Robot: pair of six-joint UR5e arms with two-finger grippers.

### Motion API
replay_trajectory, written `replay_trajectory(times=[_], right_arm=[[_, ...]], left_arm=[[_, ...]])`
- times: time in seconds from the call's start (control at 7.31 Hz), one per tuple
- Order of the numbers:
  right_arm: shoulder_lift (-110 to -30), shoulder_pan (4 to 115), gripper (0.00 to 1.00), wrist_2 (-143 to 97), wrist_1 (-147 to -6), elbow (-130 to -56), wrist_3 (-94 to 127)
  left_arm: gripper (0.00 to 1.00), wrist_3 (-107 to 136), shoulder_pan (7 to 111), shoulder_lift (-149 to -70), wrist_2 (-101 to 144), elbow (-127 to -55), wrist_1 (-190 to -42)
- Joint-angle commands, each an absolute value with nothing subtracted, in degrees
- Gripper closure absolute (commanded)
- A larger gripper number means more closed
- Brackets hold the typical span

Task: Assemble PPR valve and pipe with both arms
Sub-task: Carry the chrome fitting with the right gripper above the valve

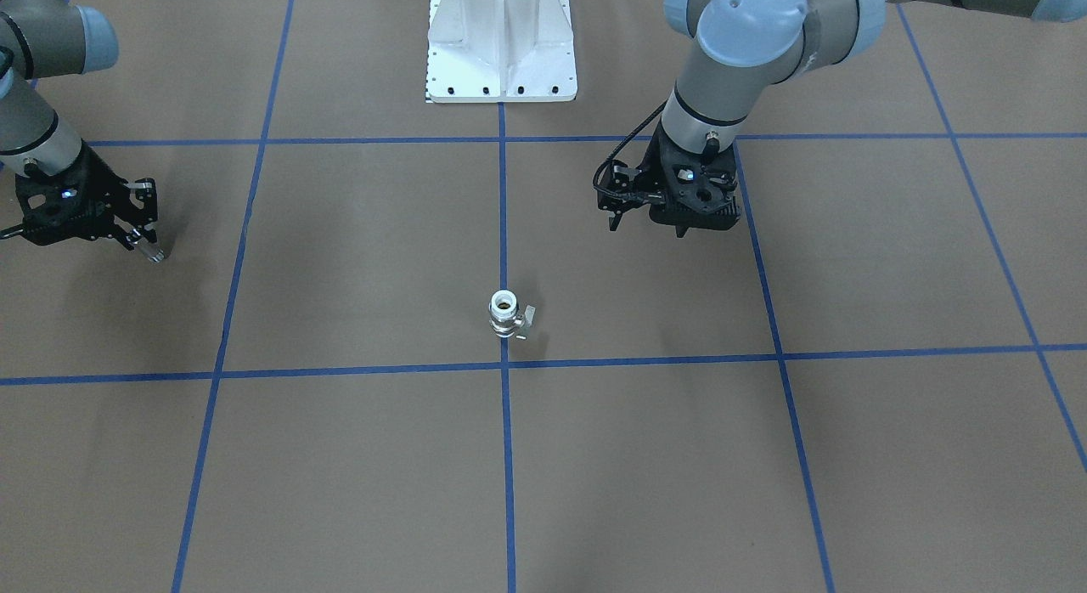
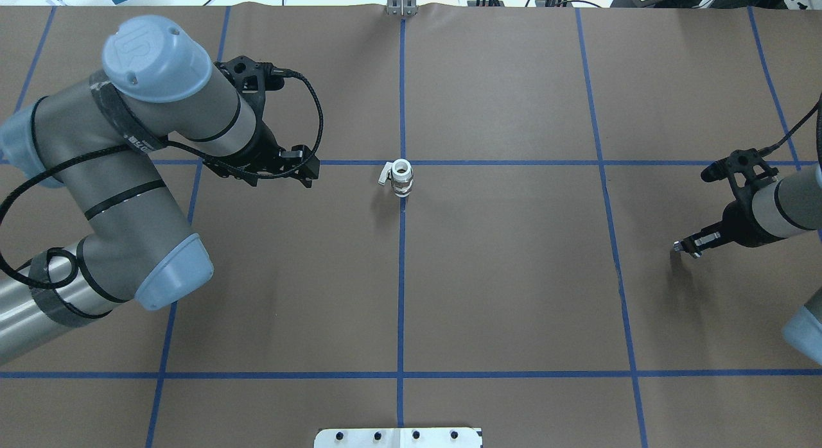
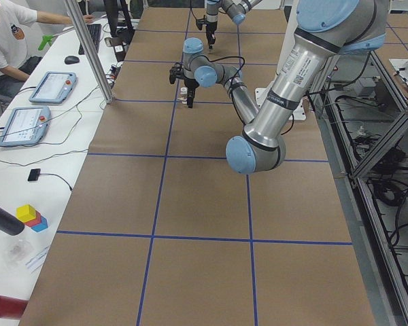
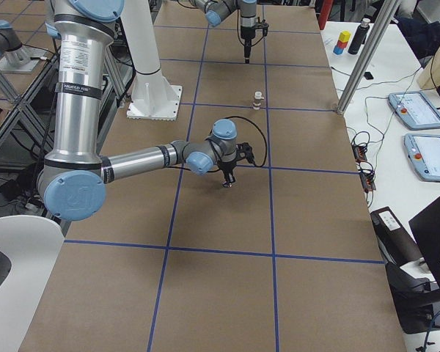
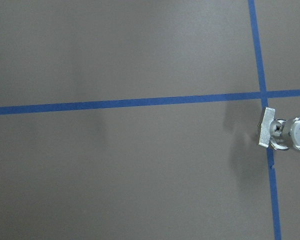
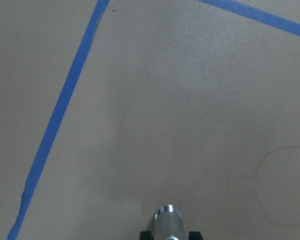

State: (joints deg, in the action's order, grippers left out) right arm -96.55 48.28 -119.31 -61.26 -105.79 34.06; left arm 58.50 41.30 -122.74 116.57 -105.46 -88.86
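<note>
Standing upright on the surface [image 1: 645, 457], nearest me, is one PPR valve [image 1: 508, 314], on a blue line [image 1: 507, 440]. Behind it, two arms [image 1: 718, 83]: the right tool [image 1: 144, 241] is clamped on the one pipe [image 1: 154, 253]; the left tool [image 1: 647, 228] hangs with jaws apart.

- Robotics lab.
- Bench [image 3: 204, 197] papered brown, blue tape grid [image 2: 402, 275] under the jaws.
- Side desk [image 3: 7, 190] out past the left jaws: teach pendants [image 3: 52, 86], seated operator [image 3: 7, 41].
- Aluminium frame post [image 3: 88, 51]; white pedestal [image 1: 501, 45] behind the jaws.
</note>
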Motion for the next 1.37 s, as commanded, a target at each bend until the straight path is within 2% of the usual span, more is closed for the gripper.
replay_trajectory(times=[0.0,0.27,0.41,0.68,0.96,1.23], right_arm=[[-90.14,49.3,1.0,-120.32,-67.79,-106.78,36.46],[-72.78,49.05,1.0,-120.41,-86.22,-107.67,46.96],[-65.38,46.35,1.0,-120.32,-91.09,-107.14,54.16],[-52.1,42.64,1.0,-119.8,-92.37,-100.24,68.93],[-43.2,40.7,1.0,-119.01,-92.2,-92.24,74.87],[-38.43,40.52,1.0,-118.65,-91.85,-85.37,75.41]], left_arm=[[0.08,57.83,41.83,-119.74,116.98,-107.99,-89.12],[0.07,50.85,42.36,-111.14,117.07,-114.32,-89.03],[0.05,49.15,43.41,-108.57,117.33,-114.78,-89.03],[0.01,44.75,45.86,-103.38,118.12,-115.4,-89.21],[0.01,41.5,49.12,-100.21,118.56,-116.27,-89.47],[0.01,41.48,49.57,-99.84,118.56,-116.46,-89.39]])
